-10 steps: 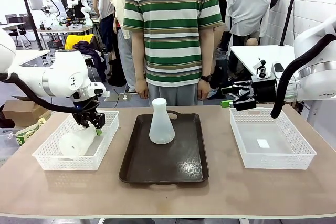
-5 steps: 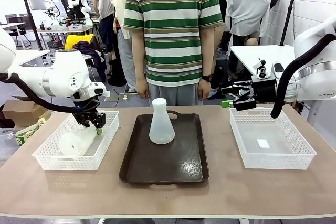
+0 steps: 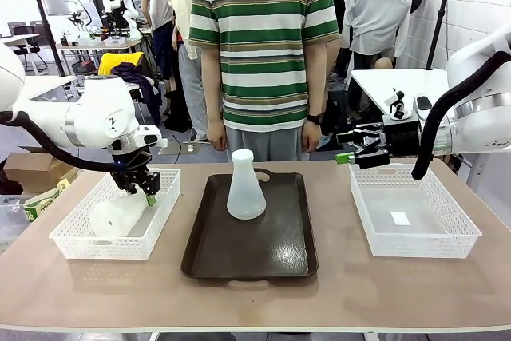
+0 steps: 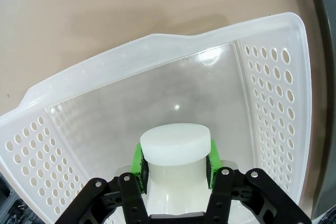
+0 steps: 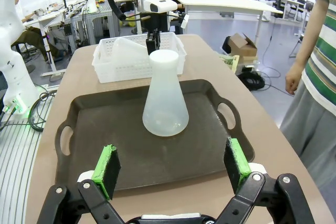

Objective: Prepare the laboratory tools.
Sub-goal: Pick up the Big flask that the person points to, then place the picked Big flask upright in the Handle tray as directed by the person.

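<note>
Nothing has shifted over the last second: our left pincer [image 4: 176, 163] stays clamped on the neck of the frosted plastic flask [image 3: 117, 215] lying in the left mesh basket [image 3: 76, 247], so the lift hasn't begun. The other conical flask [image 3: 245, 187] stands upright on the glossy brown tray [image 3: 271, 253]. Our right pincer [image 5: 172, 167] hangs spread wide

From here I see no change over the last second: my left hand [image 3: 148, 195] still grips the flask [image 3: 116, 215] in the basket [image 3: 80, 247].
</note>
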